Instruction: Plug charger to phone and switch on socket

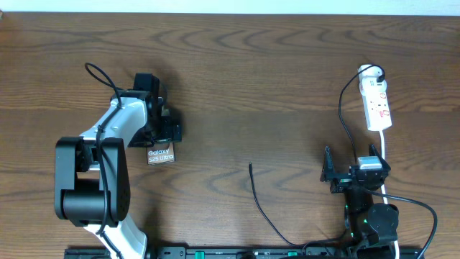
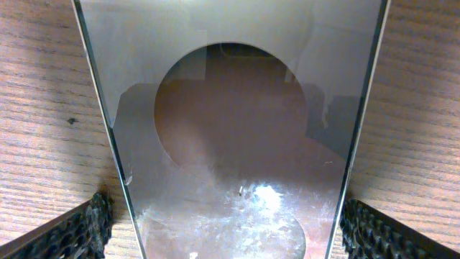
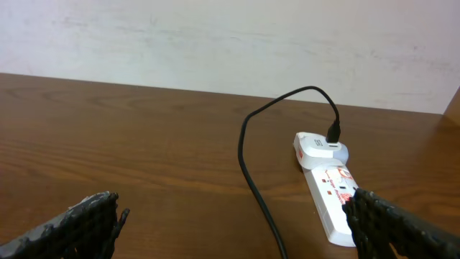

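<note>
The phone (image 1: 162, 154) lies flat on the table at the left, lettering up. My left gripper (image 1: 166, 139) is open and low over its far part, one finger on each side. In the left wrist view the phone (image 2: 230, 108) fills the frame between the fingers (image 2: 226, 230), which sit close to its edges. The socket (image 1: 378, 104) lies at the far right with a white adapter at its far end. The charger (image 1: 262, 205) is a thin black cable with its free tip near the table's middle. My right gripper (image 1: 350, 158) is open and empty, short of the socket (image 3: 332, 193).
The charger cable (image 3: 248, 162) runs from the adapter (image 3: 316, 147) in a loop toward my right gripper (image 3: 230, 226). A white cord (image 1: 386, 155) leaves the socket's near end beside the right arm. A pale wall stands behind the table's far edge.
</note>
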`<action>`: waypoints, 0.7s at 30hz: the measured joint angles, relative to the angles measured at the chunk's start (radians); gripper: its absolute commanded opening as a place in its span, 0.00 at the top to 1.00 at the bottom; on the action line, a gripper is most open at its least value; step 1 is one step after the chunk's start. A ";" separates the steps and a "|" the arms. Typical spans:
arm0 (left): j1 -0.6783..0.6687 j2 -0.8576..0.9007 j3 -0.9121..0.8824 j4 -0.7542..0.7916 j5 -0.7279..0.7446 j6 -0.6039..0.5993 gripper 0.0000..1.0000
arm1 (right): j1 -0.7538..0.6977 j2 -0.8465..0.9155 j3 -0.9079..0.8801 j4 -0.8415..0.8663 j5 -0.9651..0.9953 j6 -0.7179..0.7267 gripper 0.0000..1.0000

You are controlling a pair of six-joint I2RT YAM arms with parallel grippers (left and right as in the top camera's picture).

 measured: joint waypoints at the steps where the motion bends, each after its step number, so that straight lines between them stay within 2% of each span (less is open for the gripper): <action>1: 0.000 0.000 0.000 0.000 0.000 0.000 0.01 | 0.000 0.000 0.000 0.000 0.000 0.000 0.01; 21: 0.000 -0.005 -0.008 0.009 0.000 0.046 0.01 | 0.000 0.000 0.000 0.000 0.000 0.000 0.01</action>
